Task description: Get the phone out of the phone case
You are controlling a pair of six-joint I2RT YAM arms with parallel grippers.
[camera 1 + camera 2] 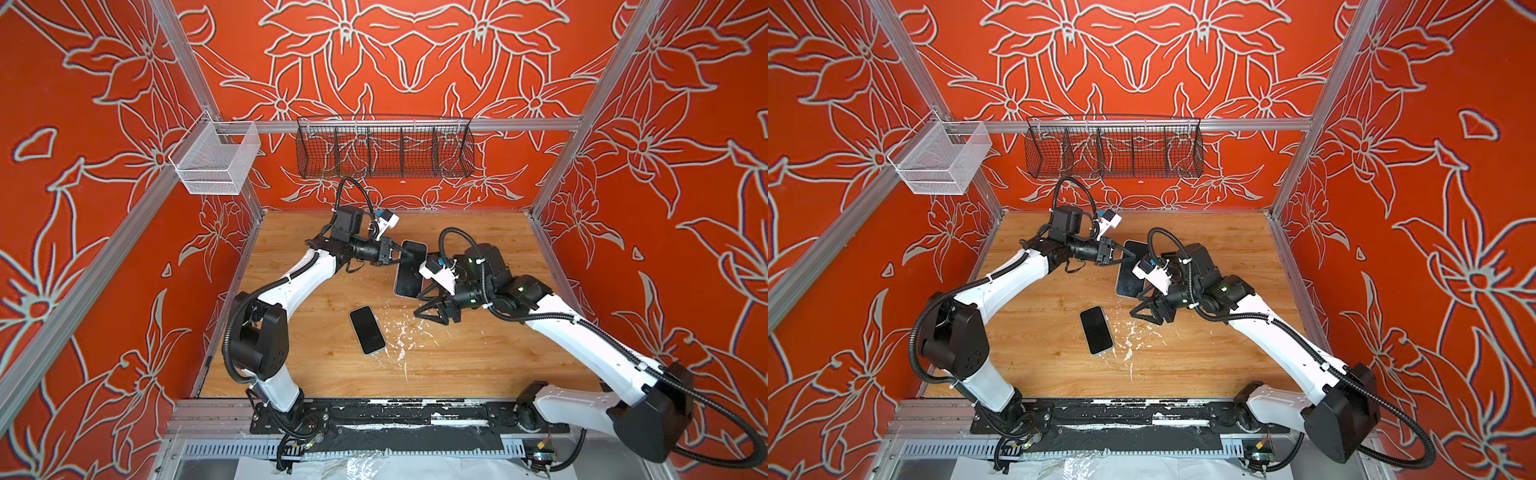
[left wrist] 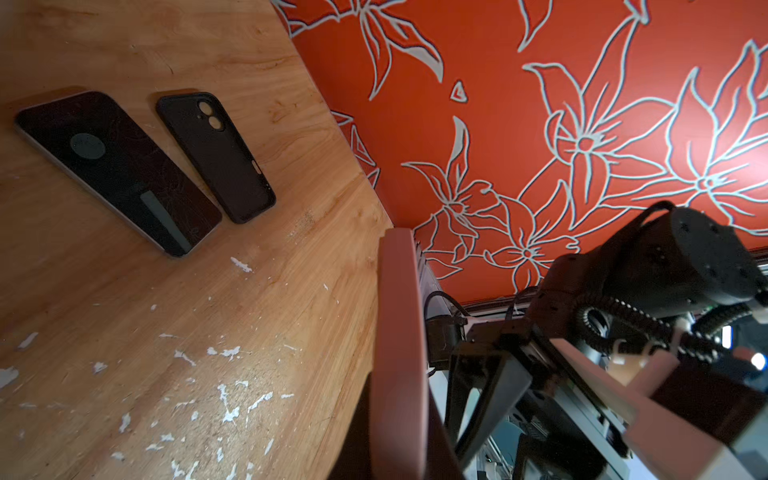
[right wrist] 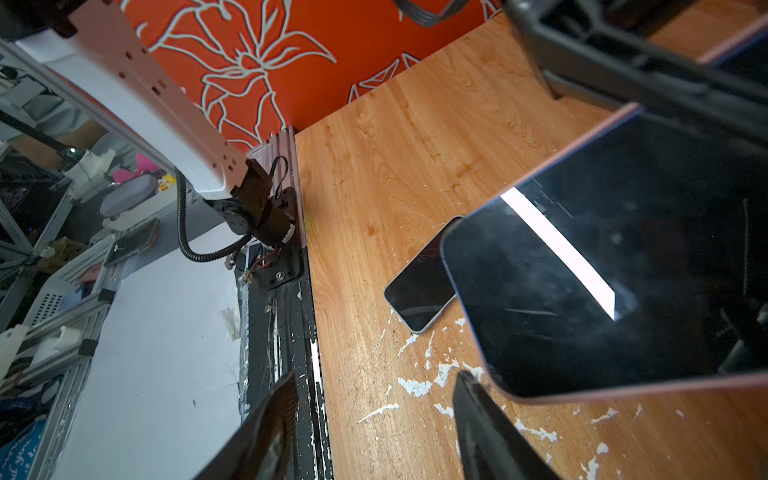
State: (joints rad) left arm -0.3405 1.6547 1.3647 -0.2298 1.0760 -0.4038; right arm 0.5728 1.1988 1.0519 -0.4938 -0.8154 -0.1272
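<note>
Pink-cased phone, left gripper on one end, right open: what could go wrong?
The left gripper pinches the pink-cased phone by one end only; it could pivot or slip out.
The second phone lies on the table nearby; a drop might strike it.
The open right gripper sits beside its free end; a misaligned close could knock it.

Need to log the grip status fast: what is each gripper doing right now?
Left gripper: closed, holding the pink-cased phone by its far end.
Right gripper: open, holding nothing.
</note>
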